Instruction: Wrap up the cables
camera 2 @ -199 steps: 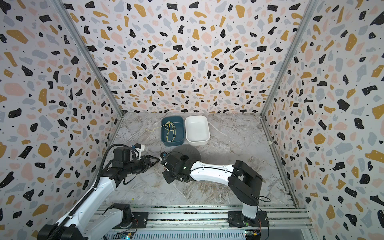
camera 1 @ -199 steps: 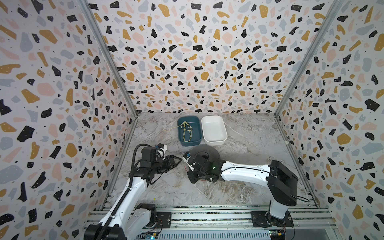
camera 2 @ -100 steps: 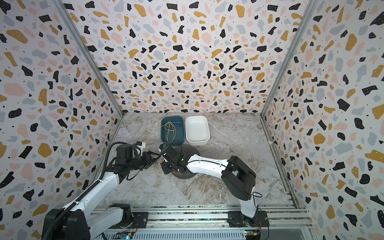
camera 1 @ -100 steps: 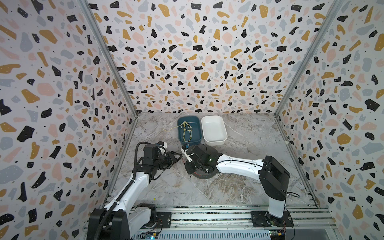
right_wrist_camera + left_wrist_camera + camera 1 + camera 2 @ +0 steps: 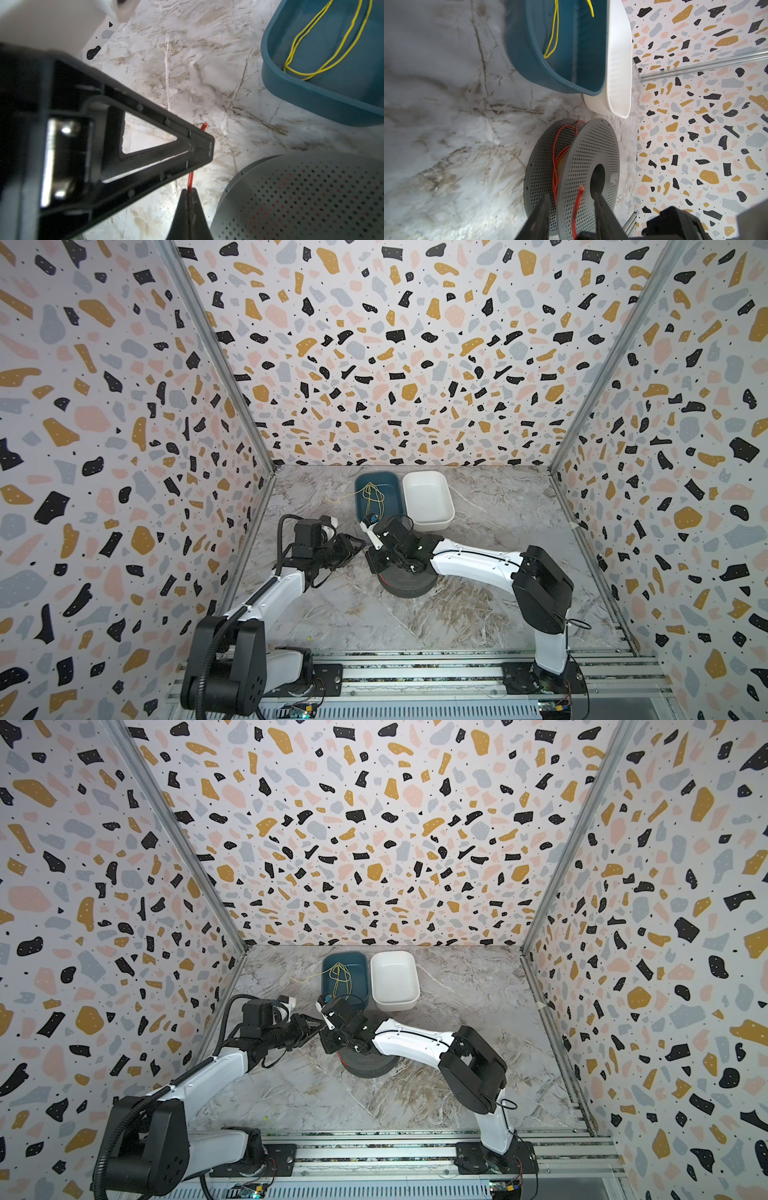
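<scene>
The cable (image 5: 556, 160) is a very thin orange-red wire. A few slack turns of it sit between the two perforated grey discs of a spool (image 5: 591, 145), the loops bulging toward the rim rather than lying tight on the core. Its free end sticks out from the spool as a short, stiff piece with a blunt cut tip.

The right tool (image 5: 188, 192) is closed on that piece. Its two dark tips are pressed together with the red strand pinched between them, just beside the spool's edge. From there the strand passes behind one finger of the left tool (image 5: 571, 202), and its tip shows again on the far side.

The left tool's fingers (image 5: 542, 216) stand partly apart, with the cable end rising in the gap between them. In the left wrist view there is clear space on either side of the strand, so nothing is gripped there. I cannot tell whether a finger brushes it.

In both top views the spool (image 5: 409, 585) lies flat on the marbled counter (image 5: 374, 622), under the right arm's wrist, with the two tools meeting at its left edge. Just behind it is a blue tub (image 5: 358, 506) holding a loose yellow wire (image 5: 555, 25). A white tub (image 5: 428, 523) sits against the blue one.
</scene>
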You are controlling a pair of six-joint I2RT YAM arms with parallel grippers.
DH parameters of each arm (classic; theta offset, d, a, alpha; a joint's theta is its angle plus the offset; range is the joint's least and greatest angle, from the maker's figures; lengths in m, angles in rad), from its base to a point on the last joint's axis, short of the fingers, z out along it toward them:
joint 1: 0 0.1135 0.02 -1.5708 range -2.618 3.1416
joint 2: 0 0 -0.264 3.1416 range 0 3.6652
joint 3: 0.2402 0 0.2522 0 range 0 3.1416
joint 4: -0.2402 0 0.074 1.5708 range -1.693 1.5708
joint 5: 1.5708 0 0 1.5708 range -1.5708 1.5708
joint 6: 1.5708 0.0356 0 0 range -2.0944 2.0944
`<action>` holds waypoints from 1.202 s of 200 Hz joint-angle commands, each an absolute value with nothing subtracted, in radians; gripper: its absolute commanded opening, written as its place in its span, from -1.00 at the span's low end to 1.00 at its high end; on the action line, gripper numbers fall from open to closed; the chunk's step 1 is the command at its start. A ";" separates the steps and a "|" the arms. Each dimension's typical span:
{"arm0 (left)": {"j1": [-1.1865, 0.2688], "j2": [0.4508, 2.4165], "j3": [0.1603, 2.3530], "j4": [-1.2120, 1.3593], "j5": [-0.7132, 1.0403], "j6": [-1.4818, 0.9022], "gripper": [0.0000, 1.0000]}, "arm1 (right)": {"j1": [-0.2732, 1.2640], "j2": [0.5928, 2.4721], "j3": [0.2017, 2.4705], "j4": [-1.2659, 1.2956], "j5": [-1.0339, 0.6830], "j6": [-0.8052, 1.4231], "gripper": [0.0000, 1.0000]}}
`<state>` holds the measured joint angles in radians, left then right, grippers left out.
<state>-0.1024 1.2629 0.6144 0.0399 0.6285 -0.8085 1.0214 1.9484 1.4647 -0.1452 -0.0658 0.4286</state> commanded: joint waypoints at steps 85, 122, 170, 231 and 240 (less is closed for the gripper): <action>-0.139 1.337 0.696 0.039 0.557 -0.770 -0.41 | 1.002 1.959 1.518 -0.101 -0.097 0.411 -1.00; -0.138 1.329 0.714 -0.035 0.538 -0.707 -0.20 | 1.001 1.964 1.516 -0.106 -0.085 0.412 -1.00; -0.135 1.289 0.745 -0.144 0.476 -0.648 0.03 | 0.997 1.956 1.497 -0.100 -0.071 0.420 -1.00; -0.136 1.326 0.683 -0.029 0.510 -0.717 -0.07 | 1.000 1.927 1.439 -0.033 -0.090 0.444 -1.00; -0.137 1.340 0.684 -0.007 0.519 -0.730 -0.11 | 1.000 1.928 1.434 -0.028 -0.094 0.445 -1.00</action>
